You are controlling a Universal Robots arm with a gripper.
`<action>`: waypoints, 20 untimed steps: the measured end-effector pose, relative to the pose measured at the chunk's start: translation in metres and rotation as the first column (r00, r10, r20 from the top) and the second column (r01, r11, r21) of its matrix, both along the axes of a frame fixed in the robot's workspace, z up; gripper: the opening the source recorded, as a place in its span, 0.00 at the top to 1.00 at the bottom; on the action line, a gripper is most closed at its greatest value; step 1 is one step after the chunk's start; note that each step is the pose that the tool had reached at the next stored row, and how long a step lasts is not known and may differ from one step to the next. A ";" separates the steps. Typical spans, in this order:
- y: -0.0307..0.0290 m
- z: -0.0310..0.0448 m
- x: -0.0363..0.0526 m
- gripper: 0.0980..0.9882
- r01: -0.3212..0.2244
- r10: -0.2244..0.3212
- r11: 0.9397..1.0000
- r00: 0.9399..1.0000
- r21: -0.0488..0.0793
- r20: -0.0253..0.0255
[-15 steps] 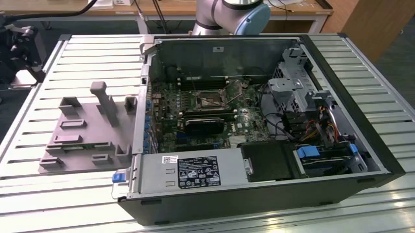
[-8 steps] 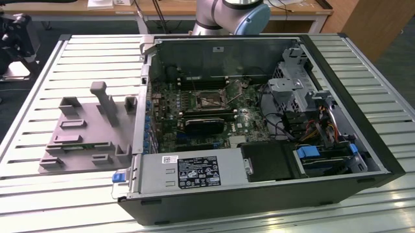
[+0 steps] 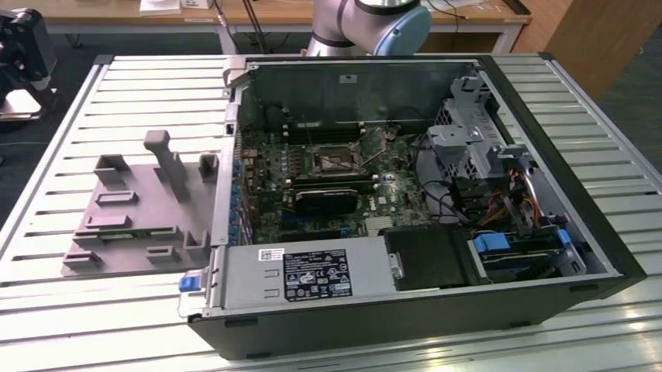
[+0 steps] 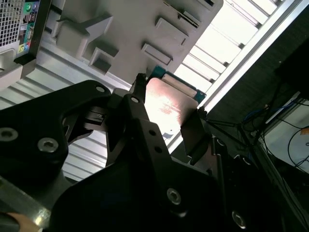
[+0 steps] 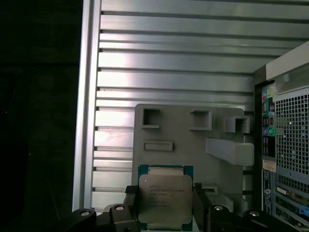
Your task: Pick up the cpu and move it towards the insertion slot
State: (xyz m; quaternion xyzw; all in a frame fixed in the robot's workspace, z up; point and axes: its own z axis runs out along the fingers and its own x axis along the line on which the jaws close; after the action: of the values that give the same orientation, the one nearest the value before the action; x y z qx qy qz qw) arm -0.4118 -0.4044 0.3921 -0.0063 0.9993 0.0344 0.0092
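The cpu [image 5: 165, 195], a flat square chip with a silvery top and a greenish rim, sits between my gripper's [image 5: 165, 207] two black fingers [image 5: 131, 203], which are shut on its opposite edges. It hangs in the air above the grey fixture plate [image 5: 193, 142]. In the second wrist view the cpu [image 4: 170, 104] shines between the same black fingers [image 4: 136, 99] of the gripper [image 4: 169, 96]. The insertion slot [image 3: 333, 159], a square socket with a metal frame, lies on the motherboard inside the open computer case [image 3: 538, 116] in the exterior view.
The grey fixture plate [image 3: 135, 209] with raised holders lies on the slatted metal table [image 3: 73, 139], on the exterior view's left of the case. A black finned block [image 3: 325, 200] sits just below the socket. Cables and drive cages [image 3: 486, 170] crowd the case's right side.
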 end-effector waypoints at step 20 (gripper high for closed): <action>0.0000 0.0002 0.0347 0.51 0.000 0.000 1.000 1.000 0.000 -0.001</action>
State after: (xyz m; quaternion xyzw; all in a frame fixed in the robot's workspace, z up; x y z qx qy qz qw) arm -0.3770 -0.4044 0.3923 -0.0063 0.9994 0.0344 0.0086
